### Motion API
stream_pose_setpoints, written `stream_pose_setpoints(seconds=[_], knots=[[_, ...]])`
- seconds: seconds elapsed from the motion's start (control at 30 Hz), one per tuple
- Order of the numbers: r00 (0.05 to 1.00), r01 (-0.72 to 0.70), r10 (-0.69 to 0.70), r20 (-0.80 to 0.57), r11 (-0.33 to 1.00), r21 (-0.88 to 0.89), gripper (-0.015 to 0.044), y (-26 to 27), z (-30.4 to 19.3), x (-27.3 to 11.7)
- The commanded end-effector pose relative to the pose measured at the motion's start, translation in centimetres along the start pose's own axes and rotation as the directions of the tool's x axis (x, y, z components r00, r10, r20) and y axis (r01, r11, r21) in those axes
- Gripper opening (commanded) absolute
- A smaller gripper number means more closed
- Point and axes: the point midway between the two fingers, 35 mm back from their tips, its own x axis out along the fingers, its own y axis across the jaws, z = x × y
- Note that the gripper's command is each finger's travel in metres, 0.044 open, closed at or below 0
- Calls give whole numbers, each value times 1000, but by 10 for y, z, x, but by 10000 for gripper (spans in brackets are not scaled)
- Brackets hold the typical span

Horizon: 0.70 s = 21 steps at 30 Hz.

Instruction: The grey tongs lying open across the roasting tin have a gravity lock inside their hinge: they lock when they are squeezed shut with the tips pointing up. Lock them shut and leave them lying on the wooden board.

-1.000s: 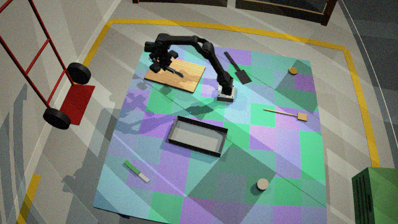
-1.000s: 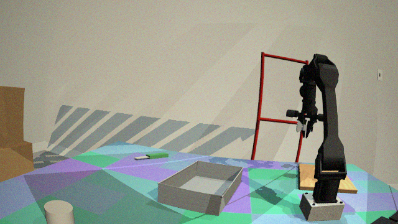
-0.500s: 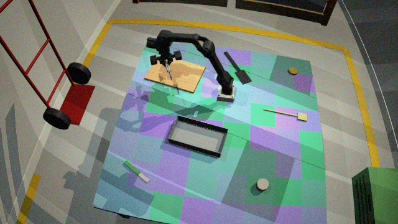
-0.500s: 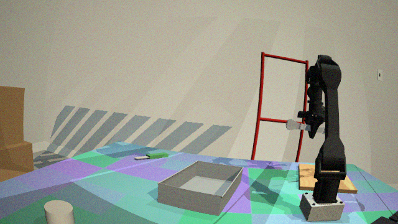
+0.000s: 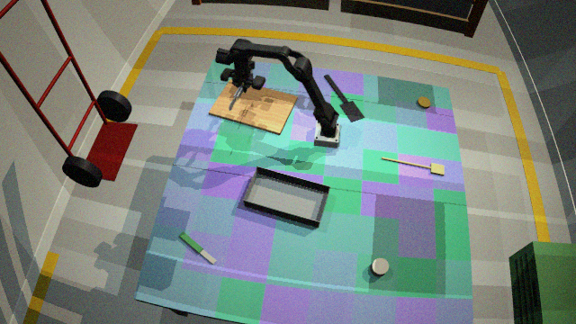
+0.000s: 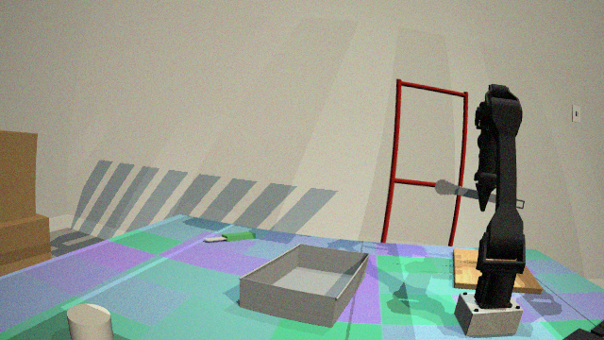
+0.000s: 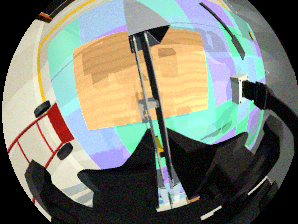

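The grey tongs [image 5: 238, 94] [image 6: 467, 192] [image 7: 153, 75] are held in the air above the wooden board [image 5: 274, 122] [image 6: 464, 270] [image 7: 187, 92]. Their two arms lie close together. In the exterior view they are nearly level, with the broad tips at the left a little higher than the narrow end. Whether the lock has caught cannot be seen. My gripper [image 5: 241, 85] [image 6: 482, 200] [image 7: 155, 131] points down and is shut on the tongs, across their arms. The roasting tin [image 5: 279, 215] [image 6: 283, 300] stands empty on the table.
A black spatula [image 5: 352, 111] lies right of the board, near the arm's base. A wooden-coloured spatula [image 5: 437, 169], a green-handled knife [image 5: 191, 243] [image 6: 238, 236], a pale cylinder [image 5: 380, 266] [image 6: 90, 323] and a tan disc [image 5: 424, 102] also rest on the table.
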Motion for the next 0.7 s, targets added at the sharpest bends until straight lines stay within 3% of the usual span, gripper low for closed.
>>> stream_pose_setpoints(seconds=[0.0,0.33,0.67], knots=[[1000,-1,1,-5,991,137,-150,0,6,0],[1000,1,1,-4,859,512,-150,0,26,1],[1000,2,0,-3,591,807,-150,-2,46,1]])
